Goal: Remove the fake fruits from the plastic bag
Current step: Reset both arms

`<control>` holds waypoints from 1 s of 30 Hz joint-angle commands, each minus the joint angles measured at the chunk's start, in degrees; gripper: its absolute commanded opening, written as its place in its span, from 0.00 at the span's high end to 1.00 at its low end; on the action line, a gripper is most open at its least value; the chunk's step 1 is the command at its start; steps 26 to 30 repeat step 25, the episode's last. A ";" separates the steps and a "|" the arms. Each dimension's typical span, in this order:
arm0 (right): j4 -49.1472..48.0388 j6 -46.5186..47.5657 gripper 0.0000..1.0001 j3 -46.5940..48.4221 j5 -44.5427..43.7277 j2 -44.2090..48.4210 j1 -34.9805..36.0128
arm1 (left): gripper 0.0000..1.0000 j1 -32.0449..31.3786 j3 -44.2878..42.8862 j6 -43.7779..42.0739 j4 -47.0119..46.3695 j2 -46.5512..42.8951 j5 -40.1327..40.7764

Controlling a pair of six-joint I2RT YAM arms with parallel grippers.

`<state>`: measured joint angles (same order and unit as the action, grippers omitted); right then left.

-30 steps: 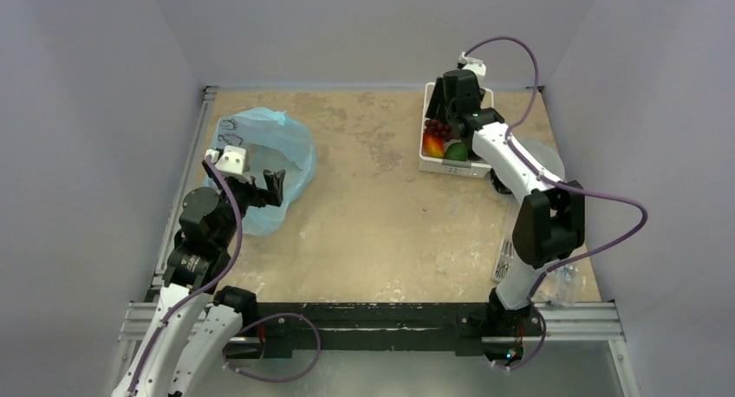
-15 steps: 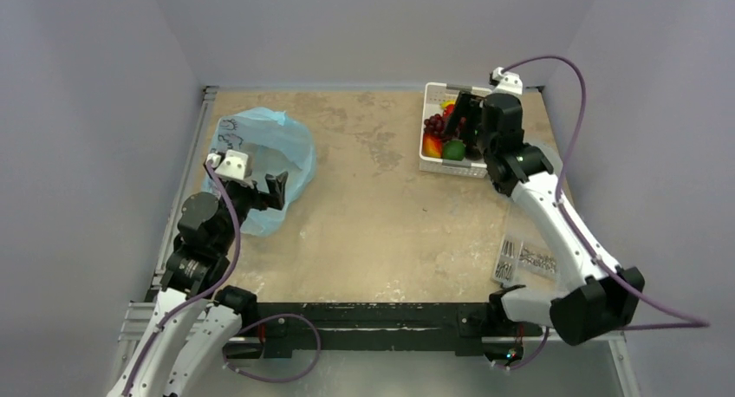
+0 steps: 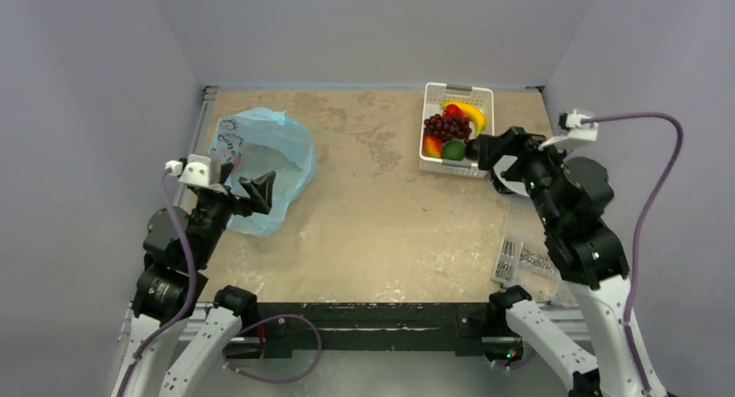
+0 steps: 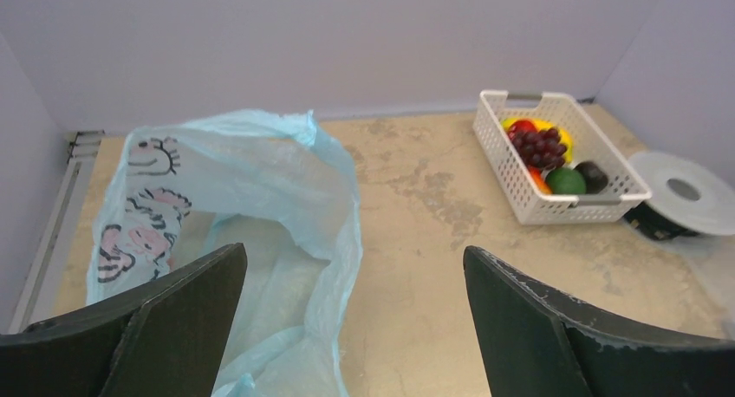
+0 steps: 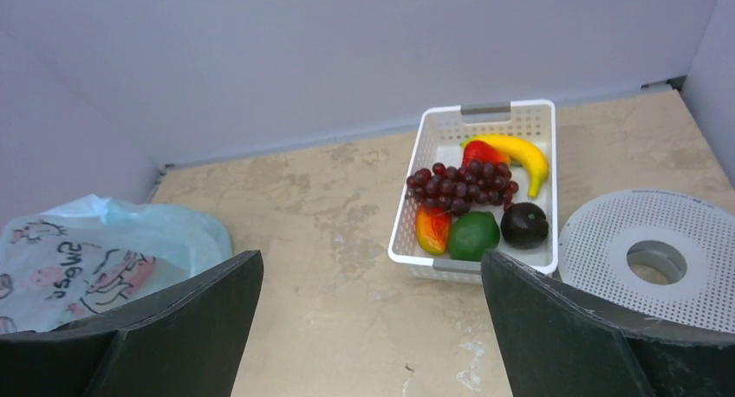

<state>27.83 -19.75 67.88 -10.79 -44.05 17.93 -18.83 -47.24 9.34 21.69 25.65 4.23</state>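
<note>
The light-blue plastic bag (image 3: 269,150) lies crumpled at the left of the table, its mouth slack; it also shows in the left wrist view (image 4: 260,180) and the right wrist view (image 5: 104,245). No fruit shows inside it. The dark red-purple grape bunch (image 5: 459,187), the red-orange oval fruit (image 5: 432,228) and the green round fruit (image 5: 474,234) lie in the white slotted basket (image 3: 451,168) at the back right. My left gripper (image 3: 251,191) is open and empty, raised near the bag's near edge. My right gripper (image 3: 496,159) is open and empty, raised just near-right of the basket.
The basket also holds a yellow banana (image 5: 520,154), a small red fruit (image 5: 479,152) and a dark round fruit (image 5: 524,225). A white perforated disc (image 5: 659,258) lies right of the basket. Small clear packets (image 3: 524,260) lie near the right front edge. Walls close three sides.
My right arm has pulled back from over the basket toward the near right, empty. My left arm has risen a little near the bag. The fruits stay in the basket.
</note>
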 commanded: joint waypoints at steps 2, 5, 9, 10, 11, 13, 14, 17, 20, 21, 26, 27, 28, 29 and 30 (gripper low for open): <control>1.44 0.79 0.01 0.23 -3.31 11.02 -0.09 | 0.03 -0.24 -12.39 5.32 7.30 -2.88 -1.66; 1.11 0.07 0.01 -0.78 -9.34 16.27 -0.09 | 0.03 -0.22 -17.38 6.79 9.75 -3.51 -0.25; -0.77 -0.04 0.01 -2.98 -13.07 20.47 -0.09 | 0.03 -0.20 -19.59 8.38 9.90 -4.60 -0.52; -0.49 -0.03 0.01 -2.78 -13.27 20.53 -0.10 | 0.03 -0.24 -19.98 8.41 10.25 -4.72 -0.69; 0.14 0.18 0.01 -2.37 -13.20 20.21 -0.14 | 0.03 -0.18 -20.40 8.41 10.64 -4.76 -0.50; 1.55 0.32 0.01 -1.03 -13.72 18.78 -0.12 | 0.03 -0.22 -21.12 8.41 11.55 -4.97 -0.08; 2.36 0.02 0.01 -0.28 -14.14 18.09 -0.09 | 0.03 -0.22 -21.36 8.41 11.61 -5.18 0.12; 3.79 -1.12 0.01 0.97 -14.17 16.90 -0.09 | 0.03 -0.20 -21.76 8.14 11.92 -5.63 0.25; 3.12 -1.07 0.01 -0.53 -13.13 17.08 -0.09 | 0.03 -0.20 -22.09 7.79 12.61 -5.50 0.25; 2.20 -0.45 0.01 -2.04 -11.70 17.21 -0.13 | 0.04 -0.24 -22.06 7.79 12.84 -5.33 0.00; 2.38 0.53 0.01 -3.83 -12.42 15.96 -0.10 | 0.03 -0.24 -21.39 7.28 12.88 -4.83 -0.78; 2.38 0.53 0.01 -3.83 -12.42 15.96 -0.10 | 0.03 -0.24 -21.39 7.28 12.88 -4.83 -0.78; 2.38 0.53 0.01 -3.83 -12.42 15.96 -0.10 | 0.03 -0.24 -21.39 7.28 12.88 -4.83 -0.78; 2.38 0.53 0.01 -3.83 -12.42 15.96 -0.10 | 0.03 -0.24 -21.39 7.28 12.88 -4.83 -0.78; 2.38 0.53 0.01 -3.83 -12.42 15.96 -0.10 | 0.03 -0.24 -21.39 7.28 12.88 -4.83 -0.78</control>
